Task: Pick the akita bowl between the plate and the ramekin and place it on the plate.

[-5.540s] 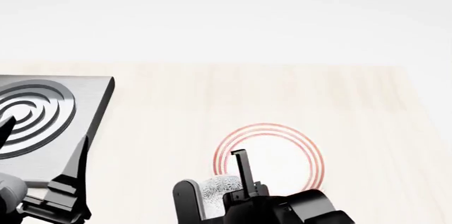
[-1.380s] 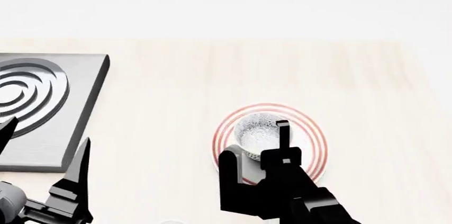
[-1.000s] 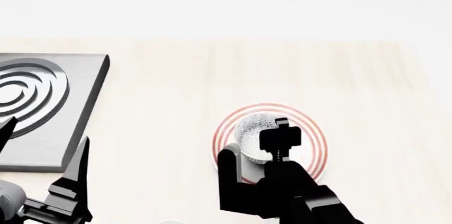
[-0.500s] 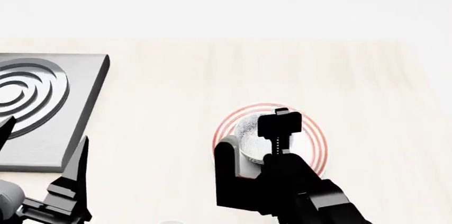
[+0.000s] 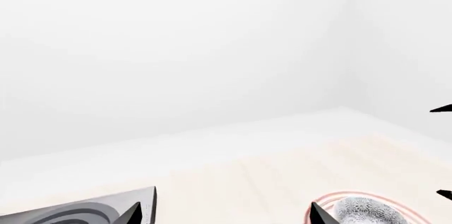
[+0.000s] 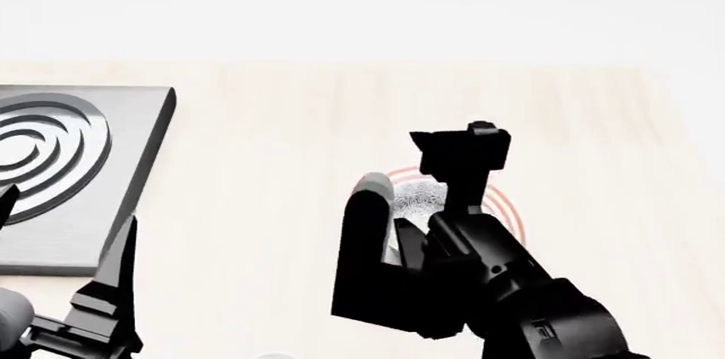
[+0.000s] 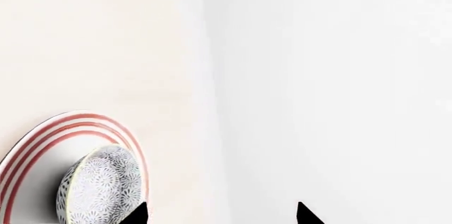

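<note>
The akita bowl (image 7: 101, 187) is sitting on the plate (image 7: 42, 144), upright, its speckled grey-and-white wall showing in the right wrist view and again at the lower edge of the left wrist view (image 5: 367, 211). In the head view only a patch of the bowl (image 6: 422, 199) is showing, with slivers of the plate's red rings (image 6: 498, 206) peeking out beside it; the rest is being hidden by the right arm.

The right gripper (image 6: 430, 181) is hanging above the bowl, its fingers (image 6: 368, 206) standing apart and closed on nothing; in the right wrist view the two dark fingertips (image 7: 135, 214) are showing with a wide gap between them and the bowl lying clear of them.

The left gripper (image 6: 68, 249) is sitting at the near left of the tabletop (image 6: 283, 138), well apart from the plate, its pointed fingers (image 6: 122, 249) spread and holding nothing. Just beyond it, at the left edge, a grey square slab with raised concentric rings (image 6: 68, 164) is lying flat on the pale wood.
</note>
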Motion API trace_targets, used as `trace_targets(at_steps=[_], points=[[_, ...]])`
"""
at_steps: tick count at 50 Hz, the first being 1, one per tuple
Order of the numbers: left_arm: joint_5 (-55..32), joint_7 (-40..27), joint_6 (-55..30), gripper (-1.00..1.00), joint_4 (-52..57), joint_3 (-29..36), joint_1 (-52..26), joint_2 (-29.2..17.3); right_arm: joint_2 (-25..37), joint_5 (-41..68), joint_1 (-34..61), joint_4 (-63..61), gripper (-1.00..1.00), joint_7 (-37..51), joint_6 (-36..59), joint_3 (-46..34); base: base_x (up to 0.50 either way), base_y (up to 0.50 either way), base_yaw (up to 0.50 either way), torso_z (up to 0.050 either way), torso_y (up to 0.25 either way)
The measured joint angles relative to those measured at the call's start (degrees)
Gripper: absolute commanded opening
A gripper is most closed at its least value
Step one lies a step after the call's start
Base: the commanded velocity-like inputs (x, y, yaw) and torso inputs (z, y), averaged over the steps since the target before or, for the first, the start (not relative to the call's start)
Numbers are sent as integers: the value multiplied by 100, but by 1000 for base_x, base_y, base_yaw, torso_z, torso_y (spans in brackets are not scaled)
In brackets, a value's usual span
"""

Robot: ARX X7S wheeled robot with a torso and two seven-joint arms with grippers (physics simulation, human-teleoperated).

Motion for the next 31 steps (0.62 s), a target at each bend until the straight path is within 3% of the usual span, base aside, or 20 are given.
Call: trace_targets(at_steps=[8,16,31], points=[[-51,-102,46,100,163,-173,1,-33,616,502,-607,-1290,100,561,253,850,0,0,0,0,0],[12,-283,292,100,428,-483,66,-35,1220,1258,-1695,-2237,100,1711,-49,2081,0,0,0,0,0],[245,-695,1199,100,857,-1150,423,258,2219,1995,-4671,-3346,100,4753,-2157,4392,0,0,0,0,0]])
